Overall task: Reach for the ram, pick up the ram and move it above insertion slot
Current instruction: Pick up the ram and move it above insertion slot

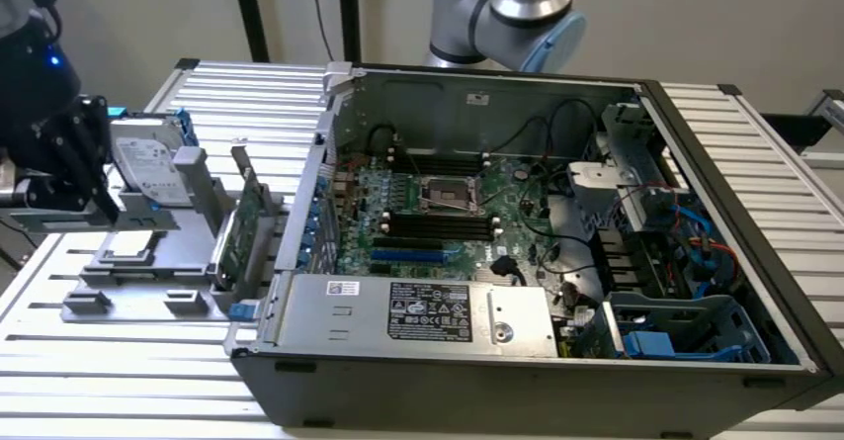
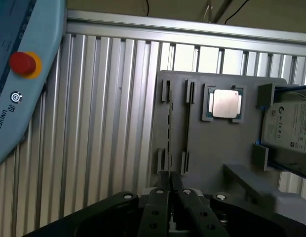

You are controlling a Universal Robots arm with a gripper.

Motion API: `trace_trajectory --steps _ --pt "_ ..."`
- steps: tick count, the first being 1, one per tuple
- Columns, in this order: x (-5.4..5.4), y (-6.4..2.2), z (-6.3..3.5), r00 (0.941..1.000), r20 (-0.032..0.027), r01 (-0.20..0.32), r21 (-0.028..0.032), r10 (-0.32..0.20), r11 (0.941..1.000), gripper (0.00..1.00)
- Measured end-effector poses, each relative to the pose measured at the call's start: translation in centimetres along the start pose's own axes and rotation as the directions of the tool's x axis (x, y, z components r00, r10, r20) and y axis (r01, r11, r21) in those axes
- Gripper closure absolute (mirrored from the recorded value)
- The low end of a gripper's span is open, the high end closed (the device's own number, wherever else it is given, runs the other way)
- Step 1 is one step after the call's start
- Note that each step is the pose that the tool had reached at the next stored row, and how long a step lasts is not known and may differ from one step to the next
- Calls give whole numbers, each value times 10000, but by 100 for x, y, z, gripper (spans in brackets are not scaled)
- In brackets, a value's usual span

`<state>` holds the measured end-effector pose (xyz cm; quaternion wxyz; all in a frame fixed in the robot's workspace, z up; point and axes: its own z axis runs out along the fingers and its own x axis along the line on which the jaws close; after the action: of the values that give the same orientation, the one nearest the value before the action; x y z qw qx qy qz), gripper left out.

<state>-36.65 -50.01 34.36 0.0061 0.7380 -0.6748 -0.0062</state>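
The tool [image 2: 172, 191], closed, hovers near the ram [image 2: 169, 129], seemingly light, stiff but fragile, best pinched across its faces at mid-length.

Exterior cam: raised, angled down, mid range, over the open dark-grey metal computer case [image 1: 528, 391] on the ribbed aluminium table [image 1: 132, 361]. The black gripper [image 1: 66, 188] sits at the exterior view's left edge. Wrist cam: close, looks down past the gripper [image 2: 170, 197] at what lies beneath it. Both views share the flat grey plastic fixture plate [image 1: 132, 262] below the gripper, the silver-labelled hard drive [image 1: 145, 158] beside it, and the table.
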Motion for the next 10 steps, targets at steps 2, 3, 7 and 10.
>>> trace_trajectory --steps 2,3,7,10 --pt "5 -52 -92 10000 0 14 -5 -14 10000 87" --pt "7 -78 -137 10000 0 19 -6 -19 10000 87" --pt "16 -189 -320 10000 0 34 -17 -34 10000 87" --pt "19 -278 -459 10000 0 38 -19 -38 10000 87"
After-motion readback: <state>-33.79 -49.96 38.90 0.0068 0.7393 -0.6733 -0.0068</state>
